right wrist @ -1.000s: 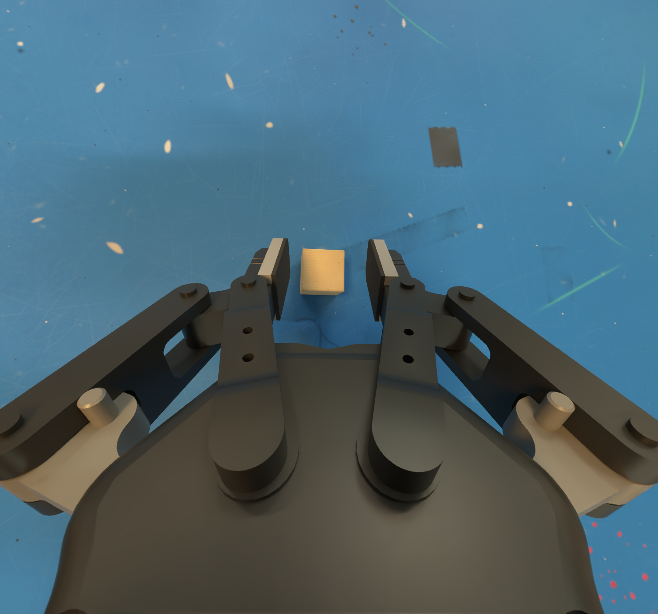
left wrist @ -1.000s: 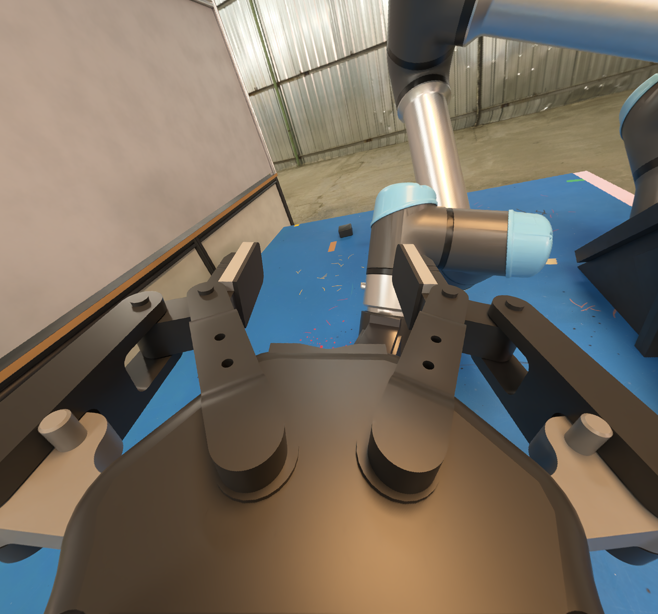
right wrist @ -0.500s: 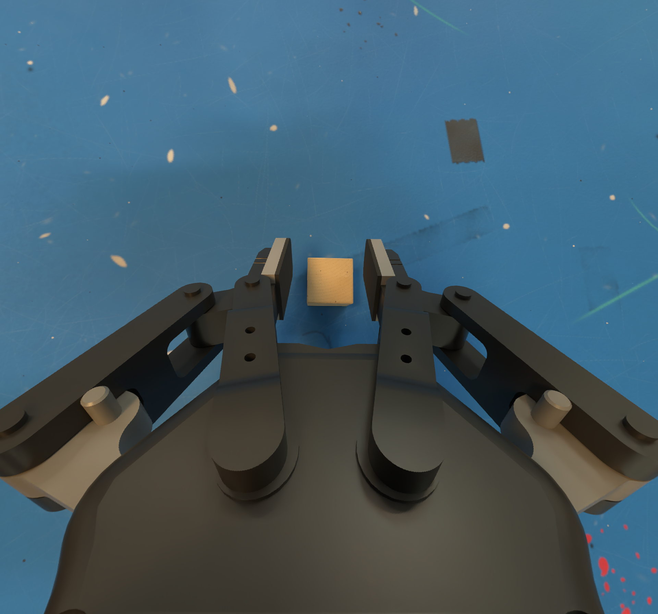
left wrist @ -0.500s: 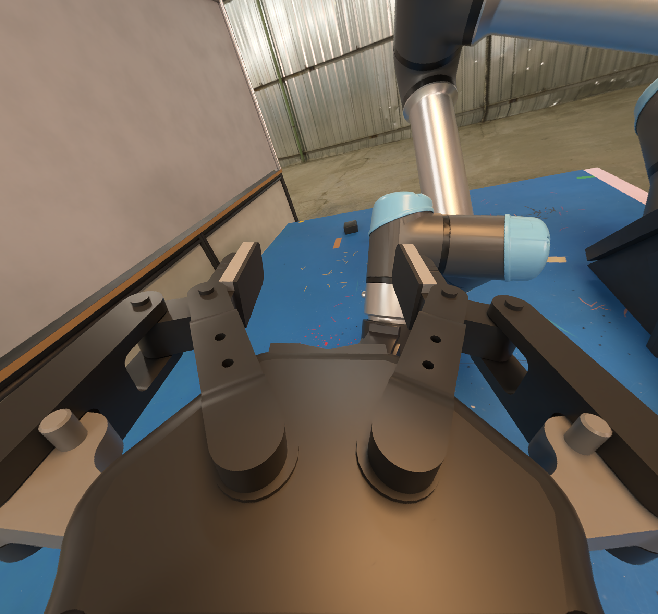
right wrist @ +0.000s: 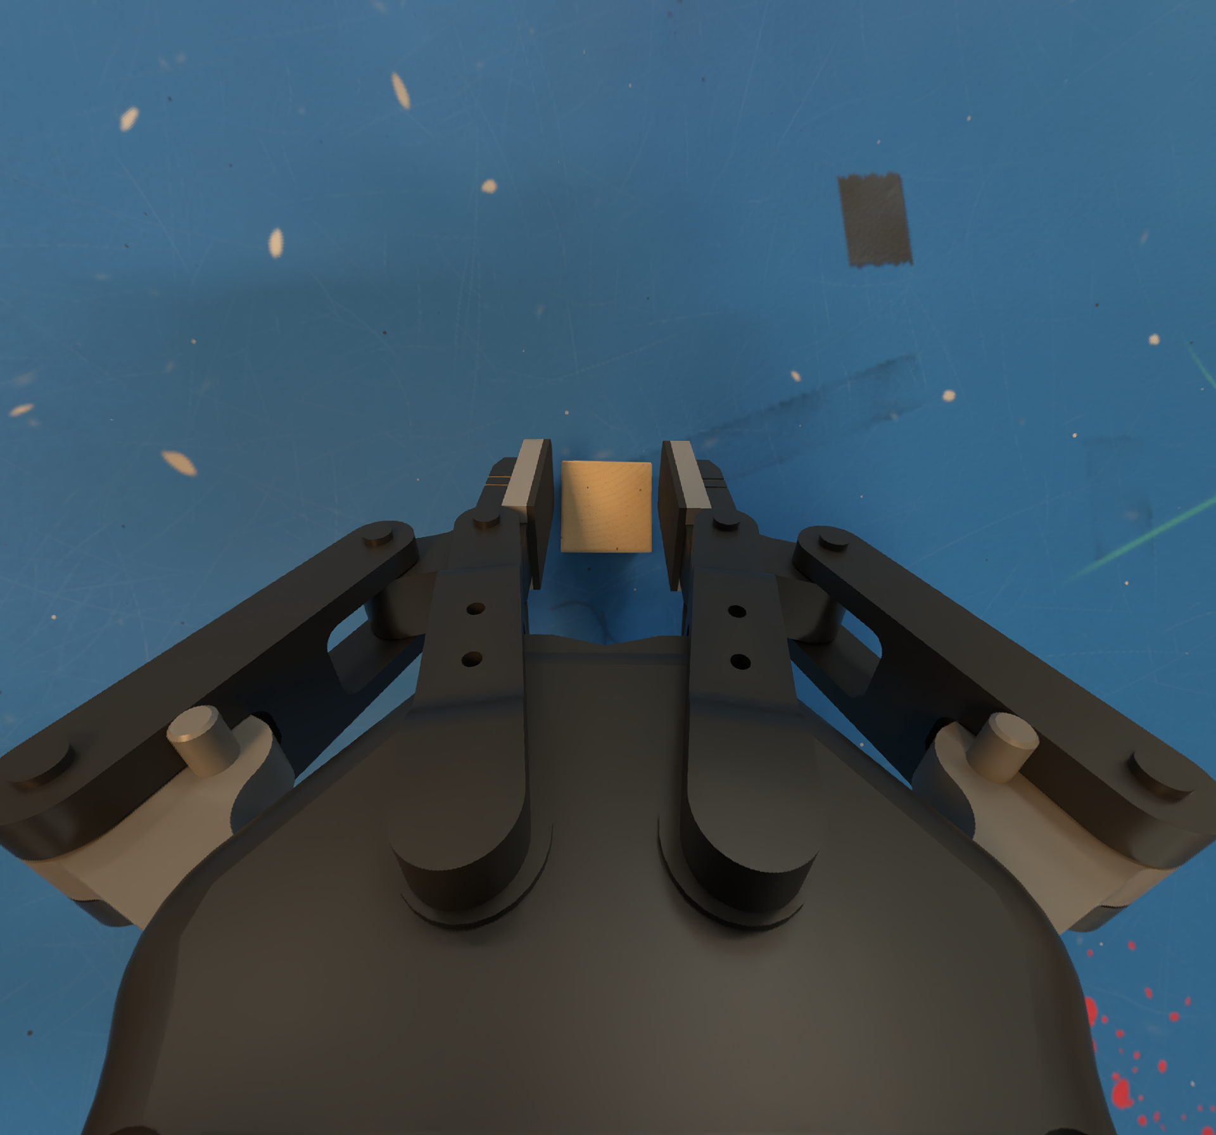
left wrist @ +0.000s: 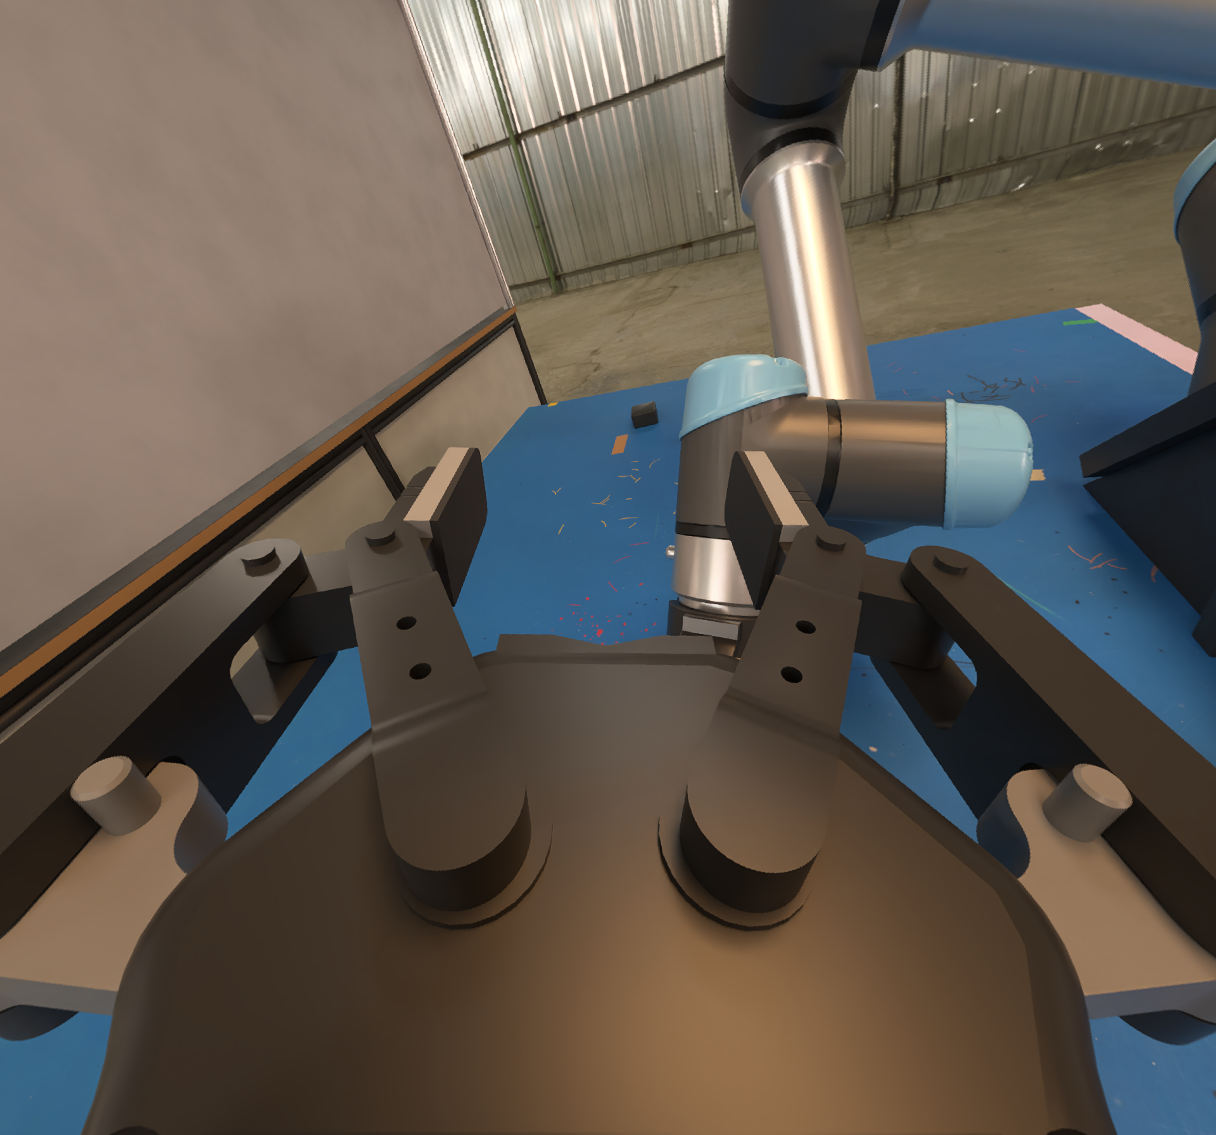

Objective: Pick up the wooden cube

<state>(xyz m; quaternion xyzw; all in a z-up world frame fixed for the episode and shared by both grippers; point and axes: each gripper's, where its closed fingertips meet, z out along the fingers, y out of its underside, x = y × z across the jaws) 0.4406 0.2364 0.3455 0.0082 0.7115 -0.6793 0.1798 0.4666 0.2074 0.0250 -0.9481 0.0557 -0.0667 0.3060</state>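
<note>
The wooden cube (right wrist: 606,506) is small and pale tan and sits on the blue table (right wrist: 329,314). My right gripper (right wrist: 605,453) points down at it, with one pad on each side of the cube. A thin gap shows on both sides, so the jaws are narrowed but not touching. My left gripper (left wrist: 605,498) is open and empty above the table, facing the right arm's wrist (left wrist: 822,458). The cube is hidden in the left wrist view.
A dark tape patch (right wrist: 875,218) lies on the table to the right beyond the cube. In the left wrist view a small dark block (left wrist: 644,414) sits near the far table edge, a grey panel (left wrist: 197,248) stands on the left, and a dark base (left wrist: 1171,498) on the right.
The right gripper's fingers have closed in from a wide gap to a thin one around the cube, and the gripper has centred on it. The left gripper's view has shifted slightly.
</note>
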